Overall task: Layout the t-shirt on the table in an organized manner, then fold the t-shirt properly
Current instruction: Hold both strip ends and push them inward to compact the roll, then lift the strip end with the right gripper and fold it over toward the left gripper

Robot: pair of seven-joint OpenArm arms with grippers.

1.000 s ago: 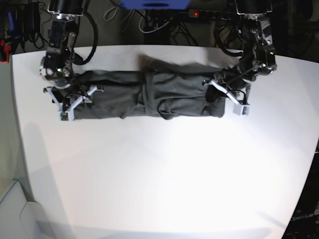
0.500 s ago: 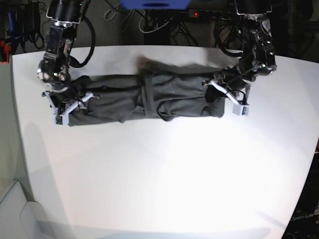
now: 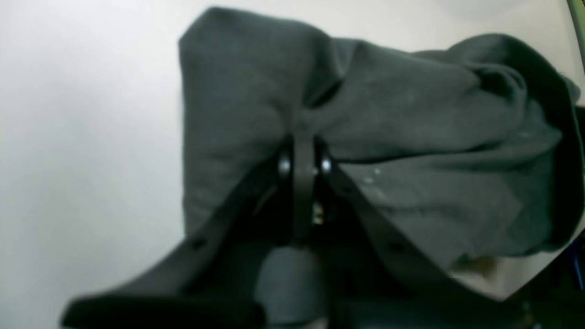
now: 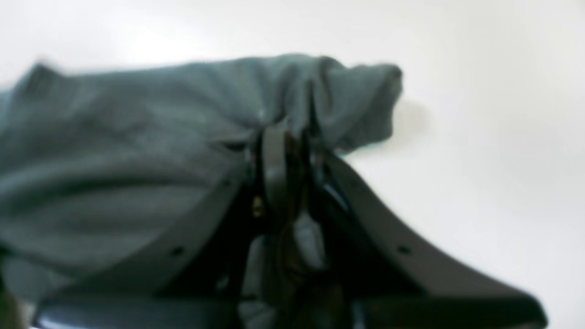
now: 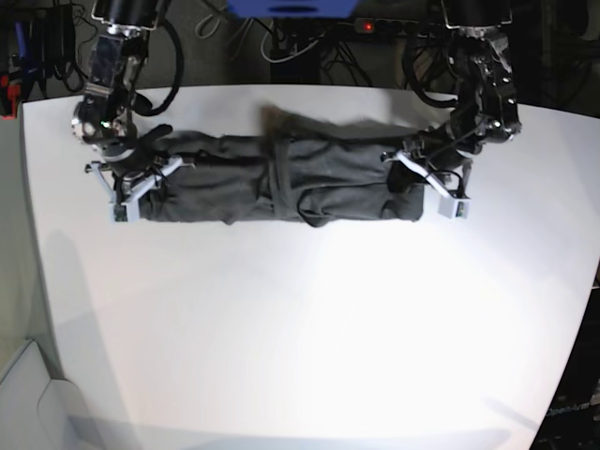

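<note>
The dark charcoal-grey t-shirt (image 5: 281, 178) lies stretched into a long rumpled band across the far half of the white table (image 5: 309, 328). My left gripper (image 5: 427, 178), on the base view's right, is shut on the shirt's right end; the left wrist view shows its closed fingertips (image 3: 301, 164) pinching bunched fabric (image 3: 411, 137). My right gripper (image 5: 136, 183), on the base view's left, is shut on the shirt's left end; the right wrist view shows its fingers (image 4: 283, 151) clamped on gathered cloth (image 4: 137, 151). The shirt is twisted near its middle.
Dark cables and a power strip (image 5: 375, 26) run behind the table's far edge. A blue object (image 5: 292, 7) sits at the top centre. Bare white tabletop stretches from the shirt toward the near edge.
My right gripper has shifted up and slightly right with the shirt's left end, after dipping outward. The left gripper has stayed in place.
</note>
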